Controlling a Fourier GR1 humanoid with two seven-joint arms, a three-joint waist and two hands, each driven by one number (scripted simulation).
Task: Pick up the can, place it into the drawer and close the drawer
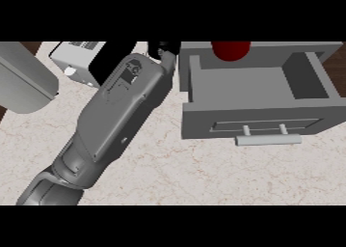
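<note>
The red can (231, 50) is held up over the back of the open grey drawer (204, 113); only part of it is in the picture. The drawer's bar handle (268, 140) faces me. My left forearm (115, 116) runs from the lower left up to the drawer's far left corner. Only a bit of the black left hand (163, 48) shows past the wrist there; it reaches on out of the picture and holds the can. My right hand is out of sight.
A white box-like appliance (77, 59) with a black side sits at the back left, partly behind my left forearm. A big grey rounded object standing on the counter fills the left edge. Pale marble counter (204, 173) spreads in front of the drawer.
</note>
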